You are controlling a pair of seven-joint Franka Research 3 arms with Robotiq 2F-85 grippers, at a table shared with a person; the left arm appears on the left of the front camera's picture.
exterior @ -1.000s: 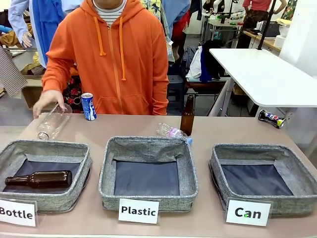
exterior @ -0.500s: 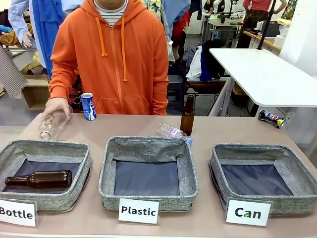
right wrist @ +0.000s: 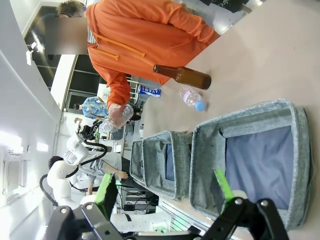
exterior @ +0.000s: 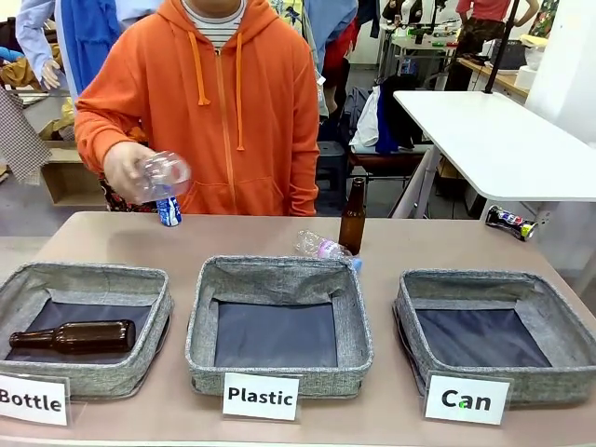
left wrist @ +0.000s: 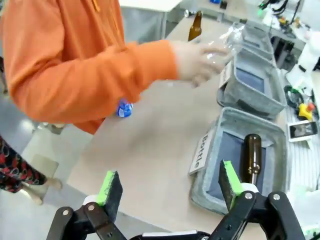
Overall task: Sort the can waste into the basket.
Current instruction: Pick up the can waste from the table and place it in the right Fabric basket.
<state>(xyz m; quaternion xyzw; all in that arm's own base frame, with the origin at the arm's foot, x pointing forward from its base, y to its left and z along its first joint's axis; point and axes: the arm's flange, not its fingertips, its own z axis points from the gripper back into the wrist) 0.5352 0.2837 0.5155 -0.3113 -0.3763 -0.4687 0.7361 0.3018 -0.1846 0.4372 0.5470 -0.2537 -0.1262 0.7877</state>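
A blue can [exterior: 169, 211] with white print stands upright at the table's far left edge, partly behind the person's hand; it also appears as the blue can [left wrist: 124, 108] and the blue can [right wrist: 149, 91]. A crushed can [exterior: 510, 222] lies by the far right corner. The grey basket [exterior: 410, 312] with the "Can" card [exterior: 466, 399] sits at the near right and holds nothing; it is the nearest basket [right wrist: 299, 150] in the right wrist view. My left gripper [left wrist: 170, 182] and right gripper [right wrist: 164, 187] are both open, high above the table, holding nothing.
The person's hand holds a clear plastic bottle [exterior: 164, 174] in the air over the far left. A brown bottle [exterior: 352, 218] stands mid-table beside a lying plastic bottle [exterior: 324, 248]. The "Plastic" basket [exterior: 200, 321] is central. The "Bottle" basket [exterior: 158, 312] holds a brown bottle [exterior: 74, 336].
The person's hand has lifted the clear bottle off the far left of the table, up and to the right, in front of the blue can. Both grippers stay open.
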